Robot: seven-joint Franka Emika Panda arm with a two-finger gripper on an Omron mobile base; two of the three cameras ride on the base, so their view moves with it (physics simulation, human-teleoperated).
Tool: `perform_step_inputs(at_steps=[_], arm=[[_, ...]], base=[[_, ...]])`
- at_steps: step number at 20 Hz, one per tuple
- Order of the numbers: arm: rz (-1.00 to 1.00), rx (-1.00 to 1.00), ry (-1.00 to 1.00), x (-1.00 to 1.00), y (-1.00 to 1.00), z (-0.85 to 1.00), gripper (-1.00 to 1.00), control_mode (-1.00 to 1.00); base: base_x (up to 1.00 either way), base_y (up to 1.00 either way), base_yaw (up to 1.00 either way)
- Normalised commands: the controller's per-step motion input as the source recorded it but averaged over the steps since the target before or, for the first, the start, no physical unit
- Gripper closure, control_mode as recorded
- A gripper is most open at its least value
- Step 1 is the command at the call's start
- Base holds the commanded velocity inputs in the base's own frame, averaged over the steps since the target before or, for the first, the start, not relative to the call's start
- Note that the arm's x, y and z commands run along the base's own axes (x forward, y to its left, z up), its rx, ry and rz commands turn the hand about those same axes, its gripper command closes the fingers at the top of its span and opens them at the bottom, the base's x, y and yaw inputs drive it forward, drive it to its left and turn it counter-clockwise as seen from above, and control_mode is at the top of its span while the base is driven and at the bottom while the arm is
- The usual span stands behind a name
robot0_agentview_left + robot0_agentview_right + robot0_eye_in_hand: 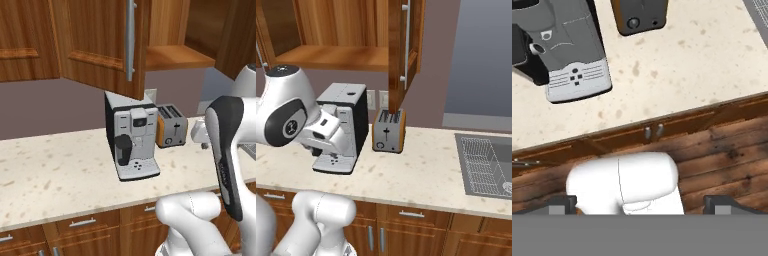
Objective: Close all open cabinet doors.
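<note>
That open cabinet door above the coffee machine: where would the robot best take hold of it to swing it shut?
Probably the long vertical silver bar handle on the open cabinet door. It stands off the panel near the door's free edge, far from the hinges, so fingers could close around it from the front. Pushing flat on the panel beside it might work too.

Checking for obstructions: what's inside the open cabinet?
The cabinet's visible shelf is bare in both base views. The open door covers its left part in the left view.
</note>
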Motion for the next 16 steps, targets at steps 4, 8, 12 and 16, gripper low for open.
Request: perform_step_inputs(at_steps=[4,8,12,16], arm=[[-0.09,0.14,0.00,-0.33,0.04,0.27,-1.00,-1.00],[0.00,0.20,0.00,-0.38,0.14,0.13,-1.00,-1.00],[0.01,0.18,0.00,-0.27,0.34,0.01,-1.00,-1.00],[0.00,0.13,0.00,-0.14,0.49,0.05,-1.00,-1.00]], base=[[0.00,0.00,0.00],[0.00,0.00,0.00],[0.00,0.00,0.00],[0.00,0.00,0.00]])
